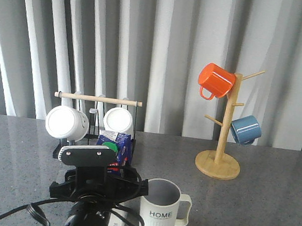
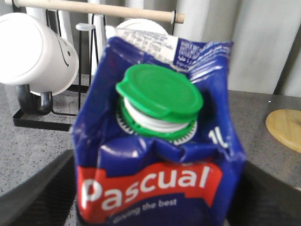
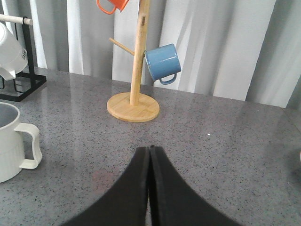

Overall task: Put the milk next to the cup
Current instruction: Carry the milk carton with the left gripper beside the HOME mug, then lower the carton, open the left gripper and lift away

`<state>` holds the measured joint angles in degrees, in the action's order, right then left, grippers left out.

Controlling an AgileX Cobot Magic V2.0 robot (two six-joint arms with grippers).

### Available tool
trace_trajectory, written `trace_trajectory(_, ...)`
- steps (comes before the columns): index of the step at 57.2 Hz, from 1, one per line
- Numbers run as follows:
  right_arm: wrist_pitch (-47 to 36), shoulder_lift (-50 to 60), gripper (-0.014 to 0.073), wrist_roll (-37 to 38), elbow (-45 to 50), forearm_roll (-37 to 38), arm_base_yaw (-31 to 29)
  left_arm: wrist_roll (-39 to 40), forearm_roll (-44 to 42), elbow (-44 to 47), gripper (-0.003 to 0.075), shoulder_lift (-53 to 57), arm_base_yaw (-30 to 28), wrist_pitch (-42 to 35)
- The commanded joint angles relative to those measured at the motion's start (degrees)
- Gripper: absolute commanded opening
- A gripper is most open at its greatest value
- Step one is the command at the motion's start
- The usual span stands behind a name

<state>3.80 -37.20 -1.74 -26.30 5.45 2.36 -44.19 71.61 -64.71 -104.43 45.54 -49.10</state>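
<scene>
The milk (image 2: 160, 155), a blue carton with a green cap and a red "Pascual" band, stands upright between the dark fingers (image 2: 33, 197) of my left gripper (image 2: 155, 207), which is opening around its dented sides. In the front view the milk (image 1: 116, 146) shows above the left arm (image 1: 92, 185), just left of the cup (image 1: 159, 211). The cup is a pale ribbed mug marked "HOME", handle to the right. The cup (image 3: 11, 141) also shows in the right wrist view. My right gripper (image 3: 150, 153) is shut on nothing, well above the grey table.
A black rack with a wooden bar (image 1: 98, 99) holds two white mugs (image 1: 66, 123) behind the milk. At the right stands a wooden mug tree (image 1: 218, 163) with an orange mug (image 1: 215, 81) and a blue mug (image 1: 245, 129).
</scene>
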Motion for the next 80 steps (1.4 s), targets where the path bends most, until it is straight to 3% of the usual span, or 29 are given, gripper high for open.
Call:
trace_trajectory(1,-4.14,0.18,-0.0006,-0.41,-1.57,0.54,-0.37,-0.17,-1.80,-1.50,0.0727,2.53,0.16,-2.04)
trace_trajectory(22,-4.14,0.18,-0.0006,-0.41,-1.57,0.54,-0.37,-4.47,-3.84,-1.50,0.0713,6.15,0.35,1.13)
trace_trajectory(44,-4.14,0.18,-0.0006,-0.41,-1.57,0.54,-0.37,-6.38,-5.32,-1.50,0.0671,19.61,0.35,4.38)
trace_trajectory(48,-4.14,0.18,-0.0006,-0.41,-1.57,0.54,-0.37,-10.11,-5.32,-1.50,0.0615,22.93,0.35,5.40)
trace_trajectory(52,-4.14,0.18,-0.0006,-0.41,-1.57,0.54,-0.37,-16.22,-5.26,-1.38,0.0505,26.22,0.35,6.59)
trace_trajectory(57,-4.14,0.18,-0.0006,-0.41,-1.57,0.54,-0.37,-22.53,-3.80,-1.31,0.0264,30.38,0.35,9.32)
trace_trajectory(60,-4.14,0.18,-0.0006,-0.41,-1.57,0.54,-0.37,-24.11,-1.59,-1.31,0.0069,32.78,0.35,10.47)
trace_trajectory(62,-4.14,0.18,-0.0006,-0.41,-1.57,0.54,-0.37,-24.41,0.26,-1.31,-0.0010,34.10,0.35,10.60)
trace_trajectory(72,-4.14,0.18,-0.0006,-0.41,-1.57,0.54,-0.37,-25.12,9.89,-1.31,-0.0007,39.13,0.35,4.38)
trace_trajectory(80,-4.14,0.18,-0.0006,-0.41,-1.57,0.54,-0.37,-25.12,10.60,-1.31,-0.0008,40.66,0.35,0.02)
